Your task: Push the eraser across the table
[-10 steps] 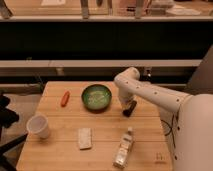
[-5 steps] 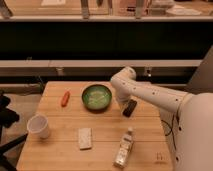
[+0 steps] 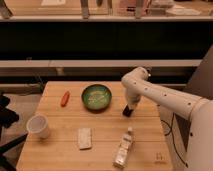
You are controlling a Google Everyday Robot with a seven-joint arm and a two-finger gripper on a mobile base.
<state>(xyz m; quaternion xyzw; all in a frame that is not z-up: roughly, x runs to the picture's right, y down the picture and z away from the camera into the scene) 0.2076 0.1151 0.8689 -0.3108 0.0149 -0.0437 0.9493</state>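
Observation:
The eraser [image 3: 127,113] is a small black block on the light wooden table [image 3: 60,155], right of the green bowl [image 3: 96,96]. My gripper [image 3: 129,108] points down at the end of the white arm and hovers just above the eraser, toward its right side. The gripper tip and the eraser merge into one dark shape, so most of the eraser is hidden.
A small orange-red object [image 3: 64,98] lies left of the bowl. A white cup [image 3: 38,126] stands at the front left. A pale rectangular pad [image 3: 84,138] and a lying bottle [image 3: 124,147] are at the front. The table's right edge is close to the gripper.
The arm's upper joint has swung a little to the right. The gripper tip has moved a little to the right above the eraser.

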